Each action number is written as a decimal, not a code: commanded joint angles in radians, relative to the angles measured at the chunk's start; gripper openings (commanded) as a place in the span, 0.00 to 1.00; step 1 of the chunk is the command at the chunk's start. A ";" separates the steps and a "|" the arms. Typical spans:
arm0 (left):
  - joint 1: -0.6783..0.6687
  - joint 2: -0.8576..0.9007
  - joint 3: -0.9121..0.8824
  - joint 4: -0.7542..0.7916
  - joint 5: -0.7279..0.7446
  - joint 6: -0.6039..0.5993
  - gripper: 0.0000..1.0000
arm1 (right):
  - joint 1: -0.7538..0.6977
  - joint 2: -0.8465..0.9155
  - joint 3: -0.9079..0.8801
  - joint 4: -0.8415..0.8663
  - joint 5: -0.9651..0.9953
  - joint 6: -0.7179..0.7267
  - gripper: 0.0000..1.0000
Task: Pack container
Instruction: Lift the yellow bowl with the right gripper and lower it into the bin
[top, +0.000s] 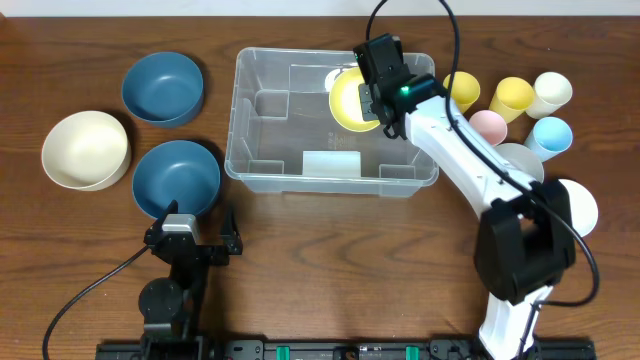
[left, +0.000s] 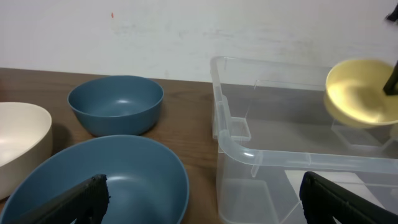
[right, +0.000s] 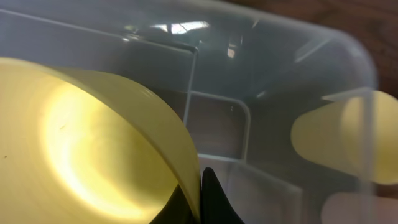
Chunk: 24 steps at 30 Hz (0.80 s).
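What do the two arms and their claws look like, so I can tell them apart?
The right arm has white links and black joints. The right claw is black, with a green light and a looping black cable. The left arm and left claw are all black, with a grey plate on top and a trailing black cable.
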 joint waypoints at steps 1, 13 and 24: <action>-0.003 -0.004 -0.018 -0.033 0.011 0.009 0.98 | -0.026 0.043 0.026 0.014 0.030 -0.016 0.01; -0.003 -0.004 -0.018 -0.033 0.011 0.010 0.98 | -0.082 0.137 0.026 0.055 0.037 -0.027 0.01; -0.003 -0.004 -0.018 -0.033 0.011 0.009 0.98 | -0.076 0.137 0.028 0.076 0.036 -0.084 0.45</action>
